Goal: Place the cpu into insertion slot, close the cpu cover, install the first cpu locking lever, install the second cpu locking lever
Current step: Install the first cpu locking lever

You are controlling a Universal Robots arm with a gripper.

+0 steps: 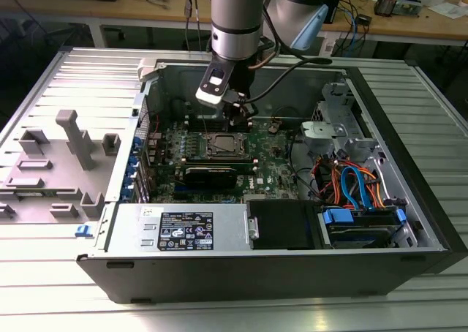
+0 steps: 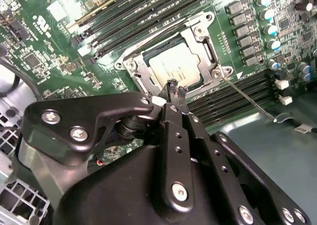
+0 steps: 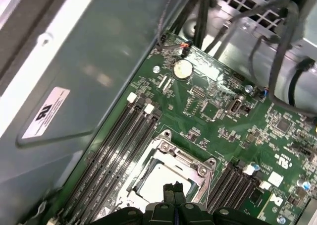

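Note:
The cpu [image 2: 173, 69] lies flat in the insertion slot [image 2: 130, 66] on the green board, its dull silver top showing through the window of the cpu cover [image 2: 200, 49]. The cover is down over the chip. A thin silvery locking lever [image 2: 247, 98] runs from one socket corner out across the memory slots, lifted off the board. My gripper [image 2: 176, 88] hovers just above the socket's edge, fingers shut with nothing between them. The first wrist view shows the gripper [image 3: 173, 188] over the cpu [image 3: 158, 183] and cover [image 3: 185, 160]. In the exterior view the gripper [image 1: 238, 116] hangs above the socket [image 1: 221, 146].
Long black memory slots [image 2: 133, 12] flank the socket on both sides. The case's back wall [image 3: 89, 61] stands close by, and a coin battery [image 3: 182, 70] sits on the board. A drive cage with coloured cables [image 1: 351, 178] is at the exterior view's right, a grey fixture tray [image 1: 51, 171] at its left.

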